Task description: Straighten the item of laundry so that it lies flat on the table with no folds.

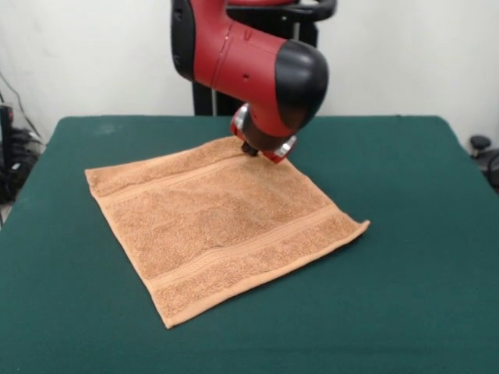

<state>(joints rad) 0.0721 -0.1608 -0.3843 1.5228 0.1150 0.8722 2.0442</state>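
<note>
The item of laundry [222,226] is an orange-tan terry towel spread out on the dark green table [405,257], turned like a diamond, with woven band stripes near two of its edges. Its right corner curls up slightly. My gripper [251,146] hangs under the red and black arm at the towel's far corner, right at the cloth. The arm's bulky wrist covers most of it, so its state does not show.
Green tabletop surrounds the towel on every side, with the widest stretch to the right and along the front. Cables and dark equipment sit off the table's left edge, and a small black object lies beyond the right edge.
</note>
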